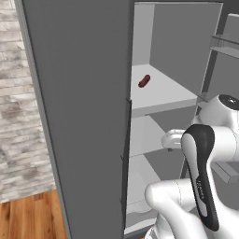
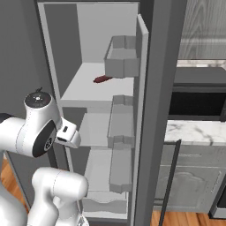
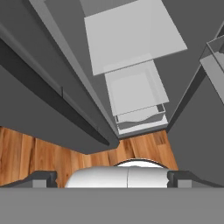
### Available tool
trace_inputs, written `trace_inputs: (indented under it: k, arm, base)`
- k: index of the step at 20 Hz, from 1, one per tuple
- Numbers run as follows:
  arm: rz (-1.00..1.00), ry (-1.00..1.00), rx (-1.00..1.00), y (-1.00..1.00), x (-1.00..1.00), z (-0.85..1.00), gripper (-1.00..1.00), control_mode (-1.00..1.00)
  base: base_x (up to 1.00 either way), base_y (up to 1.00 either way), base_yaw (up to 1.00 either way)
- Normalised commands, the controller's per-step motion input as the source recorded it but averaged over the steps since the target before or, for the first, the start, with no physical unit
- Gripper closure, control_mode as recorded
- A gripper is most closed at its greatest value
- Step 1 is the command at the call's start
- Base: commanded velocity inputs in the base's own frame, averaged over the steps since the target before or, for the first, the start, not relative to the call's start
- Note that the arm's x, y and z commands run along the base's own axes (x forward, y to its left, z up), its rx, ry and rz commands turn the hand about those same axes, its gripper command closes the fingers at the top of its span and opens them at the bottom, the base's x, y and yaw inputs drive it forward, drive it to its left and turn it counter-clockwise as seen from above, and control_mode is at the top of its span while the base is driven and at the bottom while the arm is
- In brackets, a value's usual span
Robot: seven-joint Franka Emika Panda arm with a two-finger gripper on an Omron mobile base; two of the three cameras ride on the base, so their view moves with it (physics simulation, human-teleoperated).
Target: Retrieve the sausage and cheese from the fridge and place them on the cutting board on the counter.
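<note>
The fridge (image 1: 84, 116) stands open, with light grey shelves inside. The sausage (image 1: 144, 81), a small dark red-brown link, lies alone on the upper shelf; it is also in the right base view as the sausage (image 2: 102, 79), beside a grey door bin. My gripper (image 3: 113, 178) is open, its two dark fingertips (image 3: 43, 178) spread wide with nothing between them. It hangs in front of the fridge opening, well below the sausage's shelf, and looks down at the lower shelves and bottom drawer (image 3: 138, 98). The cheese and the cutting board are out of view. The counter (image 2: 194, 131) lies to the right.
The open fridge door (image 2: 152, 110) carries grey bins (image 2: 121, 57) on its inner side and stands between the shelves and the counter. A dark oven (image 2: 198, 103) sits above the counter's grey drawer fronts (image 2: 190, 185). Wooden floor (image 3: 39, 153) lies below. A brick wall (image 1: 18, 107) is left.
</note>
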Motion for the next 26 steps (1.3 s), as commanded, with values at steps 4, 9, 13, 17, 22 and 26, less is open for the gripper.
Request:
trace_inputs:
  k: [4, 9, 13, 17, 22, 26]
  arm:
    - [0.0, 0.0, 0.0, 0.0, 0.0, 0.0, -1.0, 1.0]
    - [0.0, 0.0, 0.0, 0.0, 0.0, 0.0, -1.0, -1.0]
    - [0.0, 0.0, 0.0, 0.0, 0.0, 0.0, -1.0, -1.0]
    - [0.0, 0.0, 0.0, 0.0, 0.0, 0.0, -1.0, -1.0]
    - [0.0, -0.01, 0.0, 0.01, 0.0, -0.02, -1.0, -1.0]
    - [0.0, -0.23, -0.01, 0.04, 0.13, 0.19, -1.0, -1.0]
  base:
    - [0.0, 0.0, 0.0]
    - [0.0, 0.0, 0.0]
    - [0.0, 0.0, 0.0]
    - [0.0, 0.0, 0.0]
    - [0.0, 0.0, 0.0]
    - [0.0, 0.0, 0.0]
